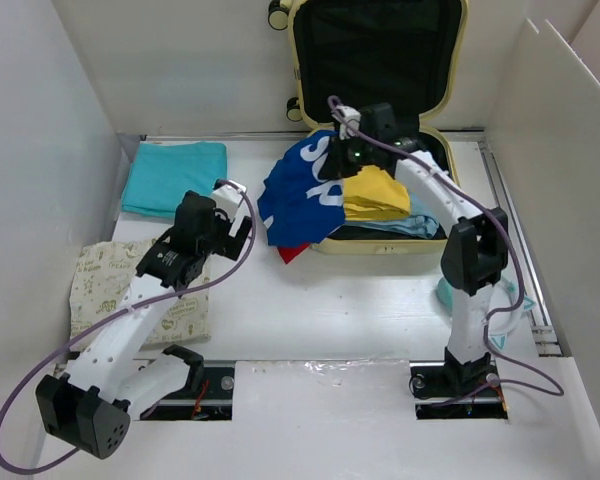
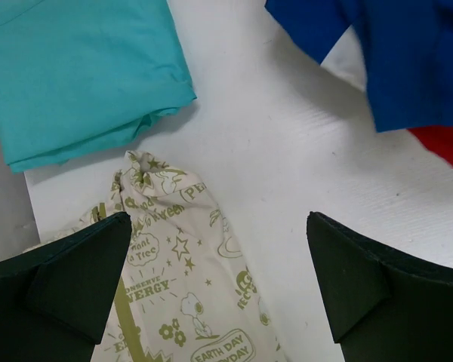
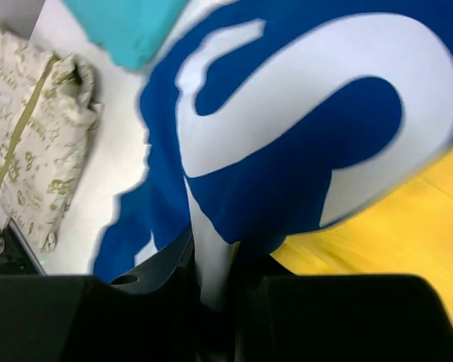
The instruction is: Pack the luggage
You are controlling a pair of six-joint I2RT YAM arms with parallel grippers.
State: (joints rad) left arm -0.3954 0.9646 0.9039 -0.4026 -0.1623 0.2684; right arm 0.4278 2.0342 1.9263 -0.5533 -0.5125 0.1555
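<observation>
Blue garment [image 1: 300, 205] drapes over luggage [image 1: 380, 60] left rim | right end effector [image 3: 215, 302] tips buried

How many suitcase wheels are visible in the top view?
2, both on the left edge of the luggage: upper wheel at the lid's top corner, lower wheel near the hinge. Others may be hidden.

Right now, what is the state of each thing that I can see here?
luggage: open, lid upright.
blue shirt: gripped, draped over luggage rim onto table.
yellow garment: lying inside luggage.
teal cloth: folded, flat on table.
printed pouch: lying flat on table.
left end effector: open, empty.
right end effector: shut on blue shirt.
</observation>
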